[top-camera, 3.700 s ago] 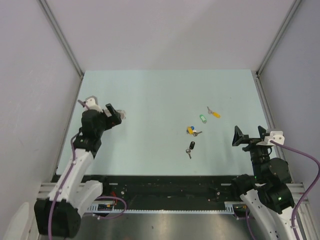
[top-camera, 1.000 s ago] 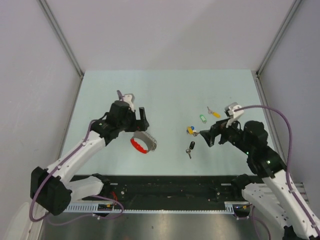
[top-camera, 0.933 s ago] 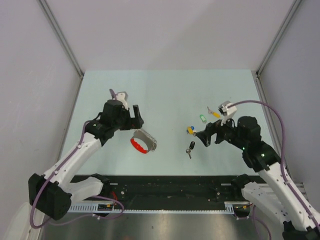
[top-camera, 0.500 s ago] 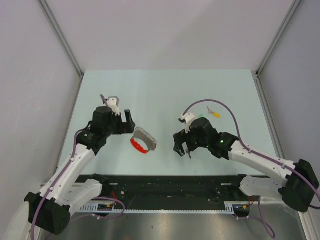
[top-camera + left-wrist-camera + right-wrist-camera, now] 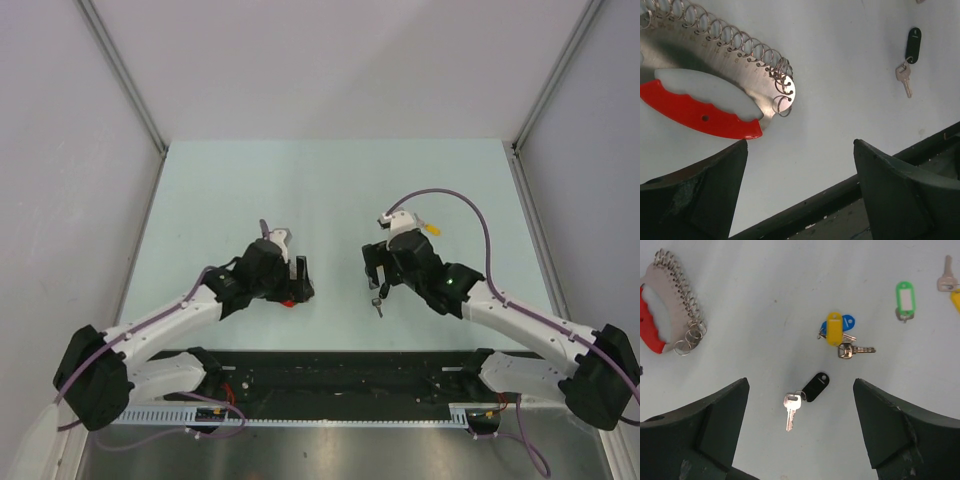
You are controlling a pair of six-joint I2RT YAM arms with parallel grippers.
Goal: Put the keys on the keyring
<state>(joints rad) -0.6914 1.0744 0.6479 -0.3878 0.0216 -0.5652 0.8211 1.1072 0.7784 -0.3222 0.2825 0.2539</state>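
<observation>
The keyring (image 5: 715,107) is a red handle on a metal plate edged with several wire rings. It lies flat, just ahead of my open, empty left gripper (image 5: 800,145). In the top view that gripper (image 5: 297,280) covers most of it, leaving a red bit (image 5: 288,301). My right gripper (image 5: 800,385) is open and empty, straddling from above the black-tagged key (image 5: 816,386), which also shows in the top view (image 5: 378,303) and the left wrist view (image 5: 913,45). The blue-and-yellow key (image 5: 834,329), green key (image 5: 905,296) and yellow key (image 5: 432,228) lie beyond.
The black front rail (image 5: 840,205) of the table runs close behind the left gripper. Grey walls and metal posts (image 5: 120,75) enclose the pale table (image 5: 330,190) on three sides. The keyring shows at the right wrist view's left edge (image 5: 662,305).
My left gripper has moved right and toward the table's front, over the keyring. My right gripper has shifted left and down over the black key. Both stay open.
</observation>
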